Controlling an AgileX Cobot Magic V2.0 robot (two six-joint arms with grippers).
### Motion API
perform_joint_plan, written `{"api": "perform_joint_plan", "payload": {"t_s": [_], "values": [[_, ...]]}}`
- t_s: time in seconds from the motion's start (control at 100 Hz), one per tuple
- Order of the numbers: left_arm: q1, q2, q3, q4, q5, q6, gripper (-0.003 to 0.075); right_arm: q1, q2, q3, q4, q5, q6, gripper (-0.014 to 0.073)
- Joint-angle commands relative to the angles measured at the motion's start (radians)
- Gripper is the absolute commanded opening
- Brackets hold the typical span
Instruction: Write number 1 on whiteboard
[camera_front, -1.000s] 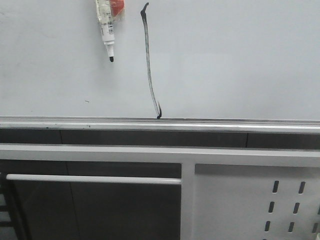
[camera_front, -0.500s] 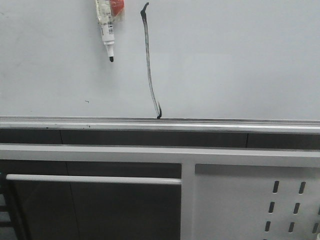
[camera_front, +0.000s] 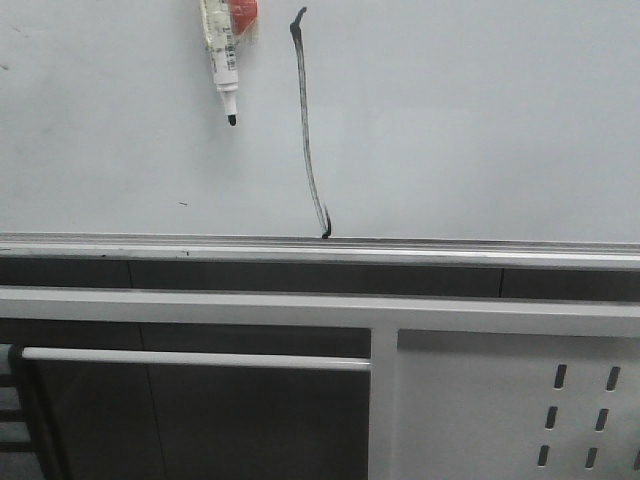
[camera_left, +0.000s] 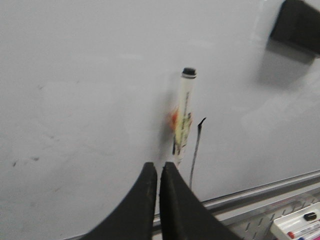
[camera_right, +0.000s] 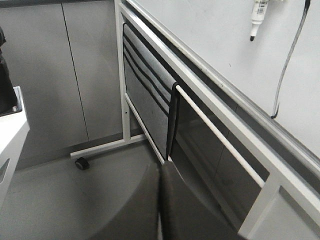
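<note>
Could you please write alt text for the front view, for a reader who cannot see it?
A long, thin, near-vertical black marker stroke forming the number 1 runs down a glossy pale grey-white whiteboard to its silver rail. A white marker pen with a black tip sits on the board left of the stroke, tip downward. No gripper is visible.

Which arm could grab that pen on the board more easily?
Probably left: the left fingers, shut, point at the marker beside the number 1 on the whiteboard; the right fingers aim low, toward the stand frame.

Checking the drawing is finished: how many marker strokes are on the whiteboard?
1: the number 1, a near-vertical black stroke running down the whiteboard to its bottom rail, right of the marker. Only tiny specks elsewhere.
</note>
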Motion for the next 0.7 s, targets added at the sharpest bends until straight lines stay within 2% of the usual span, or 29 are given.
{"api": "perform_joint_plan", "payload": {"t_s": [0.0,0.11,0.18,0.27,0.33,0.45,0.69], "values": [[0.005,0.001,0.029,0.108,-0.126,-0.093,-0.002,-0.006,0.002,-0.031,0.024,-0.03,-0.005,-0.0057],[0.007,-0.004,0.105,0.348,-0.232,-0.257,-0.002,-0.006,0.002,-0.031,0.024,-0.03,-0.005,-0.0057],[0.007,-0.027,0.162,0.47,-0.313,-0.298,-0.002,-0.006,0.002,-0.031,0.024,-0.03,-0.005,-0.0057],[0.012,-0.084,0.236,0.49,-0.394,-0.298,-0.002,-0.006,0.002,-0.031,0.024,-0.03,-0.005,-0.0057],[0.032,-0.145,0.275,0.488,-0.397,-0.298,-0.002,-0.006,0.002,-0.031,0.024,-0.03,-0.005,-0.0057],[0.108,-0.267,0.322,0.452,-0.334,-0.298,-0.002,-0.006,0.002,-0.031,0.024,-0.03,-0.005,-0.0057],[0.34,-0.456,0.335,0.421,0.019,-0.298,-0.002,-0.006,0.002,-0.031,0.024,-0.03,-0.005,-0.0057]]}}
